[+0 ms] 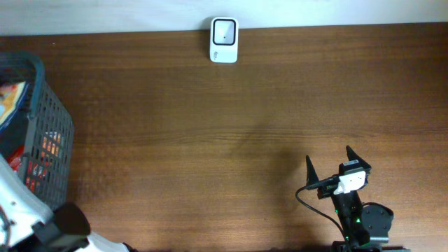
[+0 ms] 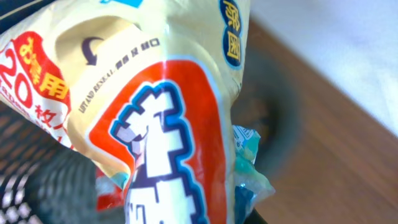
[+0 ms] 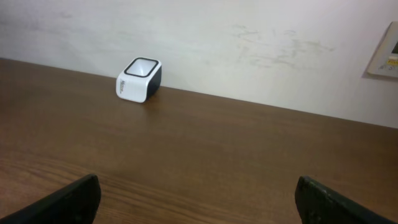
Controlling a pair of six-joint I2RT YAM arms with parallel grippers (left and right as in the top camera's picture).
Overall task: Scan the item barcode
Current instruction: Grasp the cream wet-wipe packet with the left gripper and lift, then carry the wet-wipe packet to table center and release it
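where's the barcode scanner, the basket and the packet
barcode scanner (image 1: 224, 35): overhead view, on its top window
basket (image 1: 56, 140): overhead view, on its dark mesh wall
packet (image 2: 211, 137): left wrist view, on its orange-red printed panel

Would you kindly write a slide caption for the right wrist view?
Right wrist view: jaws wide open over the wooden table, facing the white scanner by the wall.

dark mesh basket (image 1: 52, 140) on wooden table (image 1: 210, 126), left edge; pale wall (image 3: 249, 37) behind.
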